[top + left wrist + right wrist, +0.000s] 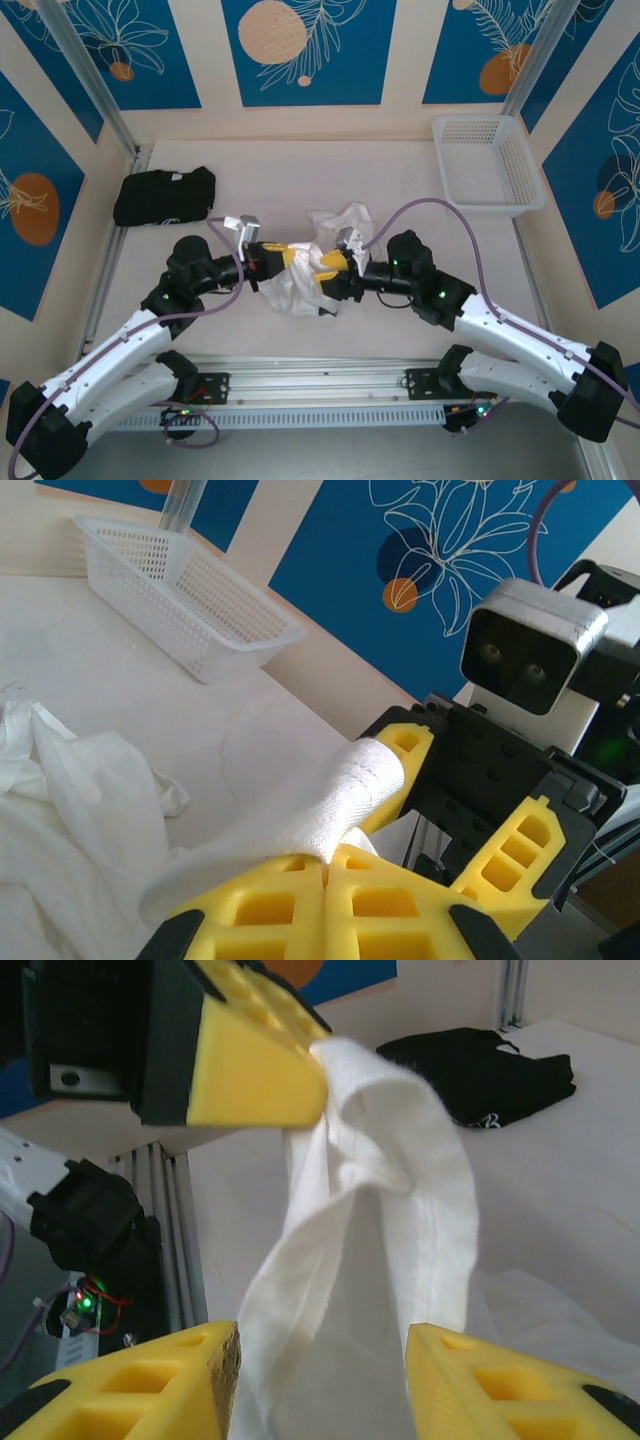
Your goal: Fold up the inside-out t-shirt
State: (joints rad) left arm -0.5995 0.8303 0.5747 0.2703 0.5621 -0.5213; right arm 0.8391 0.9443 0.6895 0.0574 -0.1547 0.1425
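**Shirt band held by one hand, other hand open around it**

The thin white cotton t-shirt (290, 290) lay bunched at the centre of the pale tabletop (280, 175), with both arms converging on it. The left hand (325, 865) was clamped tight on a rolled band of the fabric, its yellow fingers pressed together and the cloth coming out toward 12 o'clock. The right hand (320, 1345) stood wide. The same band hung between its fingers unsqueezed, though in the left wrist view it seemed to rest against one of them. A black folded garment (163, 195) sat at 10 o'clock from the shirt and a white plastic mesh basket (487, 163) at 2 o'clock, both well apart from it.

Risks, as judged:
- The band looked doubled over. If the right hand closed there it would likely catch several layers, and pulling the hands apart would then twist the shirt rather than spread it.
- The left hand's hold was on a narrow roll of thin cloth, so a sharp tug could slide it free.
- The two hands were very near each other, and a small misalignment could knock their fingers together.

Hard to make out:
- I could not tell whether the held part was collar, sleeve or hem.
- In the top view the arms covered the middle of the heap.
- The right wrist view cut the band off at 6 o'clock.
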